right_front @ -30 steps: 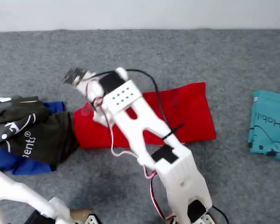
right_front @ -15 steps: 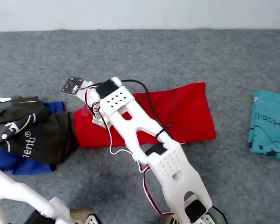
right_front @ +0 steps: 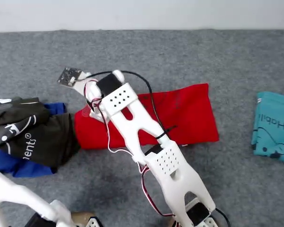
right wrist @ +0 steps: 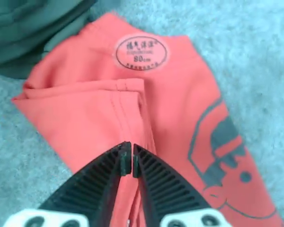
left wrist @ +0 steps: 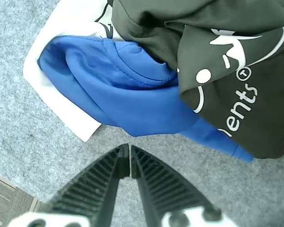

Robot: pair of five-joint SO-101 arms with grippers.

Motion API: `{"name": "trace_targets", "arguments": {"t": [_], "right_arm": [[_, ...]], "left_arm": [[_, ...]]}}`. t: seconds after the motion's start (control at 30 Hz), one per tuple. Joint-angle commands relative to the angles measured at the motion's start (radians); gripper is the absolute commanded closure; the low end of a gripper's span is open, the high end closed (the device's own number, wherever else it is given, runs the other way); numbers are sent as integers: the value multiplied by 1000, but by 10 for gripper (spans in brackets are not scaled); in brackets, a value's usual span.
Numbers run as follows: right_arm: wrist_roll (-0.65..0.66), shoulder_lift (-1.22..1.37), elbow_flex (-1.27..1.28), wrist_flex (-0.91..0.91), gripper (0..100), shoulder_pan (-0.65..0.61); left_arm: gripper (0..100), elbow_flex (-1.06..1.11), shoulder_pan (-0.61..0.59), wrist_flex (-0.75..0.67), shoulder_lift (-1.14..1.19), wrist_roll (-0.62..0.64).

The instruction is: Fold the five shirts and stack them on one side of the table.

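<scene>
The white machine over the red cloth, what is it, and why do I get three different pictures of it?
These are two small robot arms at a grey table, each ending in a two-fingered gripper. The high view looks down on everything. In it the right arm extends over a red shirt, and the left arm shows at the near corner.

The other two pictures come from cameras on the wrists. The right gripper is shut, with its tips over the red shirt's hem; I cannot tell whether it pinches any cloth. The left gripper is shut and empty. It is near a pile made of a black shirt, a blue shirt and a white shirt. A folded teal shirt lies apart at the high view's right edge.
</scene>
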Motion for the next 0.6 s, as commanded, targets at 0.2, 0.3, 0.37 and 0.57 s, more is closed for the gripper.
{"name": "trace_targets", "arguments": {"t": [0.2,0.3,0.37,0.57], "right_arm": [[-46,-206,253,42,988,30],[-43,-234,382,39,988,58],[-43,-229,431,33,988,90],[-44,-140,448,-21,988,154]], "left_arm": [[986,-8,-3,-15,-32,-11],[986,-12,3,-15,-32,-11],[986,-12,3,-15,-32,-11],[986,-8,5,-18,-32,-9]]}}
